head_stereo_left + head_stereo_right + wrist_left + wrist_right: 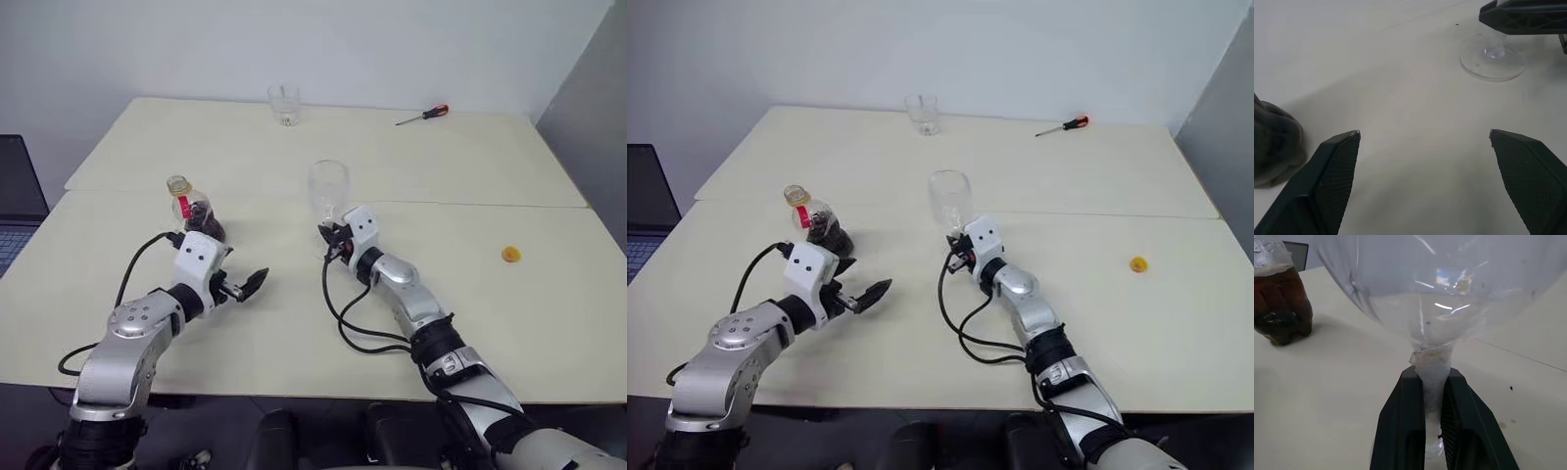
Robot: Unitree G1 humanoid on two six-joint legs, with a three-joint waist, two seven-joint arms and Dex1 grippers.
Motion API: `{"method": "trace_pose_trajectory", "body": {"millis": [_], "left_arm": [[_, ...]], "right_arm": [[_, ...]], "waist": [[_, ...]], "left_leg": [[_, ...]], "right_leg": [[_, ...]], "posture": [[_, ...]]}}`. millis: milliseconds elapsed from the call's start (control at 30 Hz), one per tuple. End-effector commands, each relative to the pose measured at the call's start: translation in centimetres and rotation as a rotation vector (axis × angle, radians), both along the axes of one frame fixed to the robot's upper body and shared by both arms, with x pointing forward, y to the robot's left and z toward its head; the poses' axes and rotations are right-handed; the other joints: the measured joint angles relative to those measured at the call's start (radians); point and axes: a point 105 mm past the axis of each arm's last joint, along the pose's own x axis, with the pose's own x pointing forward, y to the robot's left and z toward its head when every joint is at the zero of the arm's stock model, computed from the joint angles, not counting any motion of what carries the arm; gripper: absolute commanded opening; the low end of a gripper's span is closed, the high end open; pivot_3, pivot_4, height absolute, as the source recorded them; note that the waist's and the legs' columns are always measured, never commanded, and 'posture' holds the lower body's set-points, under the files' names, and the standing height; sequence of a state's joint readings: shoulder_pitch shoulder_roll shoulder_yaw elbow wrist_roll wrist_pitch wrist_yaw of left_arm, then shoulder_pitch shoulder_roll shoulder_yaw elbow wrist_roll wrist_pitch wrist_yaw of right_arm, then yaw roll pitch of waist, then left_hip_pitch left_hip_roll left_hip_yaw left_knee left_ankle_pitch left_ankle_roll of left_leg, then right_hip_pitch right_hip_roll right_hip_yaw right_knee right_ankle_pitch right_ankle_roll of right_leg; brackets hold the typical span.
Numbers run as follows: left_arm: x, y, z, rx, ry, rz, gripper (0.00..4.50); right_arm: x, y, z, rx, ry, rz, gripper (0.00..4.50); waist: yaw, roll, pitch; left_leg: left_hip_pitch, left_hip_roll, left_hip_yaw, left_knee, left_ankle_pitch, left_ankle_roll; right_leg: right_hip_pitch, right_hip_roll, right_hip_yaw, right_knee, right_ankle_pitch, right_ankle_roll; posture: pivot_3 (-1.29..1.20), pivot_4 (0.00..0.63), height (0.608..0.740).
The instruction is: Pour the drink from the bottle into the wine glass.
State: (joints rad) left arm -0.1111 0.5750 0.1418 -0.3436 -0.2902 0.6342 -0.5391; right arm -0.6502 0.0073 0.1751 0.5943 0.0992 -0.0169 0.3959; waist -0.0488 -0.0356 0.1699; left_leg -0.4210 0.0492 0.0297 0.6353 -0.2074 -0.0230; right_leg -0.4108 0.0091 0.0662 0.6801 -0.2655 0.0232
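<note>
- Bottle (192,210) stands upright on the table (490,176), just beyond the left gripper (247,285) and a little to its outer side, apart from its fingers; its neck looks uncapped, and a small yellow cap (510,255) lies well off past the right arm.
- Dark drink (1281,303) sits in the lower part of the bottle; no liquid shows in the wine glass (329,192), so I judge that pouring has not begun.
- Left gripper holds nothing: its two fingers are spread wide over bare tabletop, with the bottle's base at the edge of its wrist view.
- Right gripper (1432,426) is pressed together on the thin stem of the wine glass, bowl directly above the fingers, round foot (1492,61) on or just over the table.
- Done so far, by my reading: glass steadied, bottle opened.
- Left to do: grasp the bottle, lift it, tip it over the bowl, pour.
- A tumbler (284,104) and a screwdriver (422,115) lie far beyond both grippers.
</note>
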Motion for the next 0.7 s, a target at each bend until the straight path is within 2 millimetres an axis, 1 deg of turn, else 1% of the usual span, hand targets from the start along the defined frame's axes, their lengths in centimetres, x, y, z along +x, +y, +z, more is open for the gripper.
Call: {"method": "trace_pose_trajectory", "body": {"millis": [33,133,267,533,633,700], "left_arm": [[0.1,-0.1,0.9,0.017,-0.044,-0.023,4.5],[0.2,-0.1,0.7,0.019,-0.041,-0.024,4.5],[0.4,-0.1,0.9,0.019,-0.046,-0.031,4.5],[0.4,-0.8,1.3,0.001,-0.058,-0.061,4.5],[0.4,-1.0,1.3,0.003,-0.06,-0.068,4.5],[0.4,-1.0,1.3,0.002,-0.059,-0.07,4.5]], "right_arm": [[-0.6,-2.1,-4.1,-0.07,0.133,-0.03,0.14],[-1.5,-2.0,-5.4,-0.109,0.158,0.011,0.14],[-1.8,-1.7,-5.8,-0.134,0.163,0.029,0.14],[-1.2,-2.0,-5.8,-0.119,0.185,0.008,0.14],[-1.1,-1.9,-5.5,-0.109,0.177,0.011,0.14],[-0.9,-1.9,-5.3,-0.111,0.167,0.001,0.88]], "waist": [[0.002,-0.001,0.0],[0.006,-0.003,-0.003],[0.008,-0.005,-0.005],[0.008,-0.006,-0.008],[0.008,-0.007,-0.01],[0.008,-0.008,-0.011]], "left_leg": [[0.002,0.0,0.0,0.0,0.0,0.0],[0.006,-0.001,0.0,-0.002,0.0,0.0],[0.006,-0.001,0.0,-0.002,0.0,0.0],[0.008,0.0,0.0,-0.003,0.0,0.0],[0.009,0.0,0.0,-0.004,0.0,0.0],[0.011,0.0,0.001,-0.005,0.0,0.0]], "right_leg": [[0.002,-0.001,0.0,0.0,-0.001,0.0],[0.005,-0.002,0.0,0.0,-0.002,0.0],[0.005,-0.002,0.0,0.0,-0.002,-0.001],[0.005,-0.002,0.0,0.0,-0.002,-0.001],[0.006,-0.002,0.0,0.0,-0.003,-0.002],[0.007,-0.002,0.0,0.0,-0.003,-0.002]], "posture": [[0.0,0.15,0.74],[0.0,0.15,0.74],[0.0,0.15,0.74],[0.0,0.15,0.74],[0.0,0.15,0.74],[0.0,0.15,0.74]]}}
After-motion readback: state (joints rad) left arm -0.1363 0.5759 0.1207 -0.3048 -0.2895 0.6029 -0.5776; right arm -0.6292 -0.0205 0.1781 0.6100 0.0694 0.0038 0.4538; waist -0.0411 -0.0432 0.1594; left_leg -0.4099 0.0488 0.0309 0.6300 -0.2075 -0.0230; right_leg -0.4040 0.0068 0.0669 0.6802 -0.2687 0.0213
